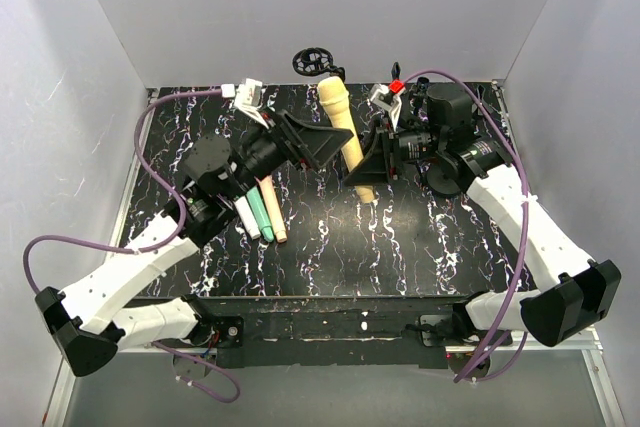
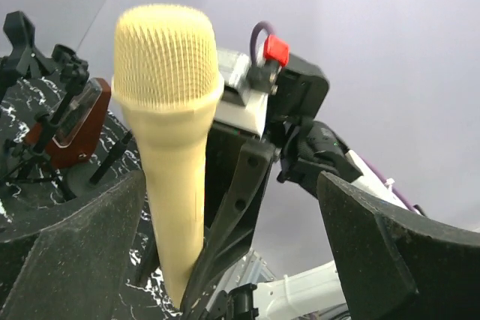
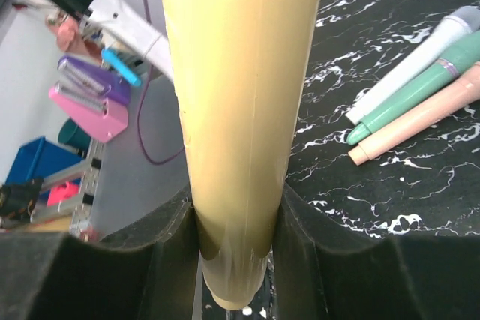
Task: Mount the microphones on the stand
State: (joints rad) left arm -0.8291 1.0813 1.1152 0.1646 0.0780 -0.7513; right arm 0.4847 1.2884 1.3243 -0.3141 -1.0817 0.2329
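Yellow microphone point(image 1: 343, 127): long axis near-vertical at frame centre, head toward the top, tail lower right. Right gripper point(image 3: 238, 237) clamps the tail; left gripper point(image 2: 232, 245) gapes wide around the shaft.

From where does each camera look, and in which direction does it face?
Top external: above and behind, looking down at the table; left arm and right arm show.
Left wrist: looks past the open left pincer at the yellow microphone.
Right wrist: looks along the right pincer, clamped on it.
All three share that microphone.

Black marbled table point(image 1: 400, 247), three pastel microphones point(image 1: 260, 215) lying together
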